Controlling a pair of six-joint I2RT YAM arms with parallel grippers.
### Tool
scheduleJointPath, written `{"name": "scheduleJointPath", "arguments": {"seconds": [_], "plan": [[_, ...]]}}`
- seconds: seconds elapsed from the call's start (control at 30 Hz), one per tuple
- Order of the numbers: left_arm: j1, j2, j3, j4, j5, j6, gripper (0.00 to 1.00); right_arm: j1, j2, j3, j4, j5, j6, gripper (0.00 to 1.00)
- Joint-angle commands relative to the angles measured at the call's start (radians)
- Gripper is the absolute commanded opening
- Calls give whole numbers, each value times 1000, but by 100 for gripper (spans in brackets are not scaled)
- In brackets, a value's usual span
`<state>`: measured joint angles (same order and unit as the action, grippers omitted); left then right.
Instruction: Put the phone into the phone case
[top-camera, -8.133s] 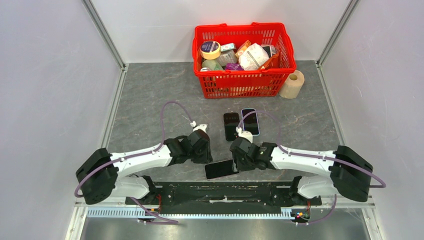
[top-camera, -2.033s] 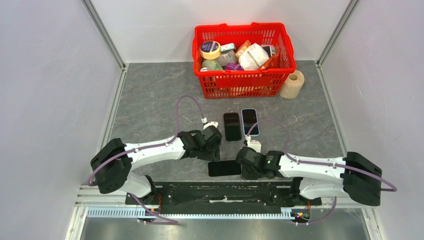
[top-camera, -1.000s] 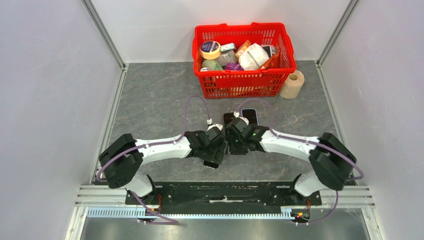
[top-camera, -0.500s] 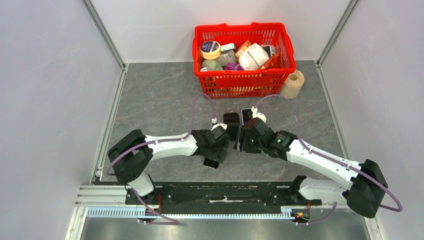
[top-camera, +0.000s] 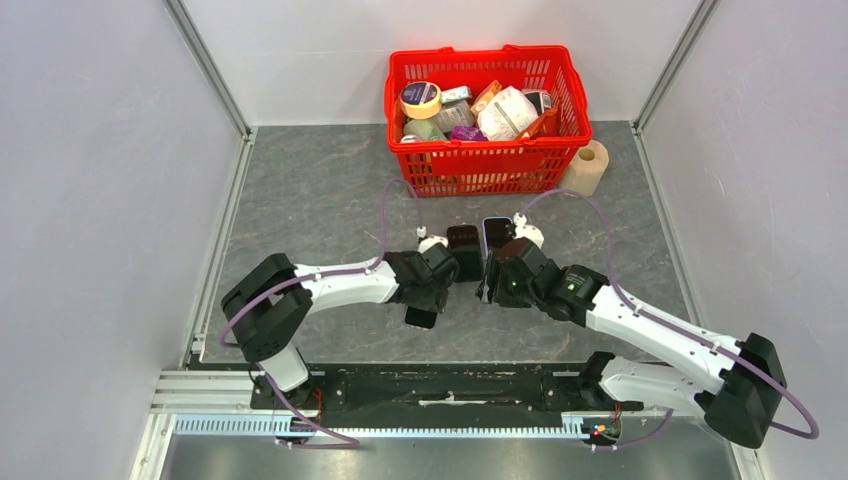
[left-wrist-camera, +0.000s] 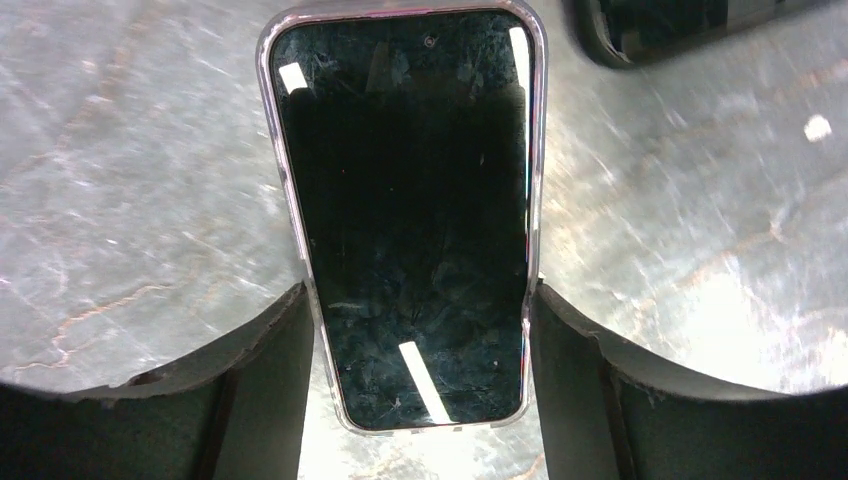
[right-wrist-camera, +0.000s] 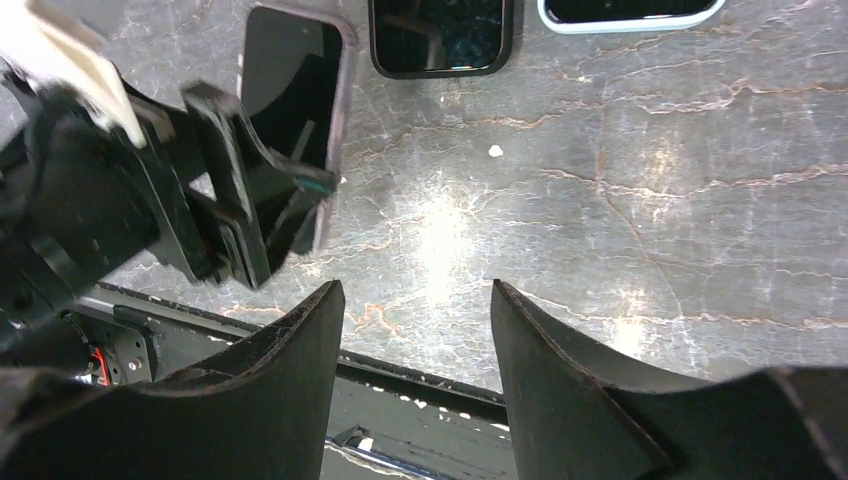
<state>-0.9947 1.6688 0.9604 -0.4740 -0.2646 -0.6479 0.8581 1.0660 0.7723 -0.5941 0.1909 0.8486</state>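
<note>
Left gripper (left-wrist-camera: 420, 300) has the phone (left-wrist-camera: 410, 220) pinched across its long edges, one finger against each side, screen towards the wrist camera. I read that hold as deliberate: it leaves the face and both ends free, so the phone can be set down flat without a finger in the way. A pale pinkish rim runs round the glass. It is the thin clear case round the phone.

The phone sits near the middle of the surface (right-wrist-camera: 600, 200), and its far end points past the left of the black phone (right-wrist-camera: 440, 35) just beyond it. From the right wrist view it looks tilted rather than lying flat. I cannot tell whether the far end touches the surface.

A light-blue-rimmed handset (right-wrist-camera: 630, 10) lies just beside the black phone, the two side by side.

Right gripper (right-wrist-camera: 415, 290) hangs over bare surface beside the left one, fingers spread wide with nothing between them. My guess is that it has drawn back from the phone, its part done.

The phone is already seated in its clear case.
</note>
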Motion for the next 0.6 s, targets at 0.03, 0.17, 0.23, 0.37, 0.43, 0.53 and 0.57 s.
{"name": "scheduleJointPath", "arguments": {"seconds": [0.03, 0.17, 0.23, 0.37, 0.43, 0.53, 0.57], "plan": [[124, 9, 13, 20, -70, -46, 38, -7, -44, -13, -24, 58, 11, 63], [187, 58, 80, 43, -44, -30, 37, -7, -56, -14, -35, 58, 13, 63], [212, 87, 119, 43, -38, -23, 36, -7, -59, -15, -40, 58, 12, 63], [258, 142, 173, 47, -22, -21, 35, -7, -70, -21, -49, 59, 14, 63], [277, 157, 187, 56, -18, -20, 35, -6, -78, -25, -52, 61, 18, 63], [293, 181, 206, 58, -6, -10, 35, -7, -83, -29, -57, 65, 20, 63], [296, 186, 211, 62, -5, -5, 35, -7, -83, -30, -57, 67, 20, 63]]}}
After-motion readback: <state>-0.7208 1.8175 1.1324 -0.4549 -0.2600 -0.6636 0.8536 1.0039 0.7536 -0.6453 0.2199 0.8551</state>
